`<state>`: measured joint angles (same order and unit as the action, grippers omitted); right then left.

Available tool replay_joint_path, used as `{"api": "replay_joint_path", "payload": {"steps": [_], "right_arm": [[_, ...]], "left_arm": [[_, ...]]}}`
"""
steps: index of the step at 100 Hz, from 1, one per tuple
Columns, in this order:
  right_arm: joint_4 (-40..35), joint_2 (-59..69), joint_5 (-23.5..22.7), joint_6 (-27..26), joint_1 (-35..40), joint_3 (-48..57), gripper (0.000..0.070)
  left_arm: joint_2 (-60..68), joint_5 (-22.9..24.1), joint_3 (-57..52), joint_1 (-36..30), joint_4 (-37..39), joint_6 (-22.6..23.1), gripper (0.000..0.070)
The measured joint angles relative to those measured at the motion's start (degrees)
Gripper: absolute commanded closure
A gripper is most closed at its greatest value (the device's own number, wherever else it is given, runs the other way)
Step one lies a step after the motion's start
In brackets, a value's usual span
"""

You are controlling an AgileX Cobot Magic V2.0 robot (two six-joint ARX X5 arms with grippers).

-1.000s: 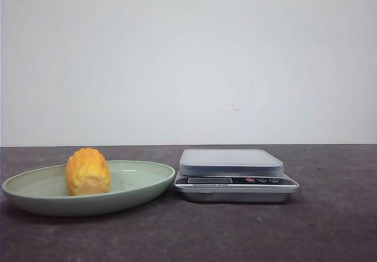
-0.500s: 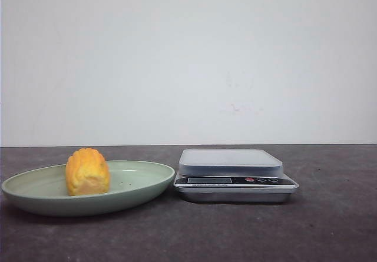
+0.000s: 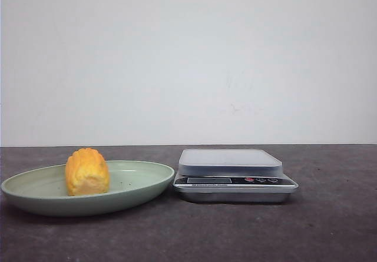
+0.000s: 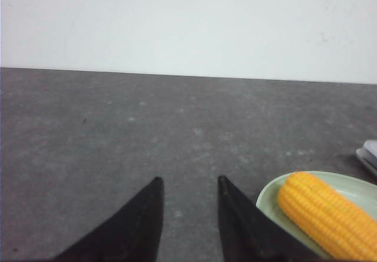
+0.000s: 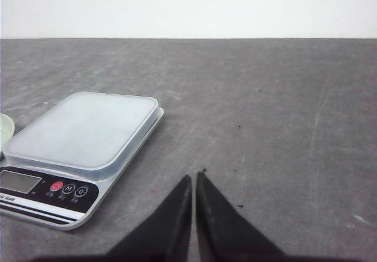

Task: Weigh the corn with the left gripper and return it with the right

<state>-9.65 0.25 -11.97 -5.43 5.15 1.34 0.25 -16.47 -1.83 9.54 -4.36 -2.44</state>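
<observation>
Dark grey speckled table (image 3: 330, 226) against a plain white wall (image 3: 188, 56). The corn (image 3: 87, 172), stubby with bumpy yellow-orange kernel rows, sits in a shallow pale green oval plate (image 3: 138, 185) near the table's left edge. A steel scale (image 3: 234, 175) with a frosted top is just beside it. Left gripper (image 4: 187, 182) has its black jaws apart and empty; right gripper (image 5: 194, 179) is pinched closed on nothing.

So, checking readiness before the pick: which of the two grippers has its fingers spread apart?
The left gripper, beside the green plate holding the corn; a clear gap separates its fingers. The right gripper has fingertips nearly touching.
</observation>
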Motion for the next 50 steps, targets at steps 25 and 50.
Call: {"api": "replay_joint_path", "payload": {"steps": [25,50], "right_arm": [[0.0,0.0,0.0,0.0,0.0,0.0,0.0692],[0.0,0.0,0.0,0.0,0.0,0.0,0.0692]], "left_arm": [[0.0,0.0,0.0,0.0,-3.8,3.7,0.0554],[0.0,0.0,0.0,0.0,-5.2,4.9,0.0554]]}}
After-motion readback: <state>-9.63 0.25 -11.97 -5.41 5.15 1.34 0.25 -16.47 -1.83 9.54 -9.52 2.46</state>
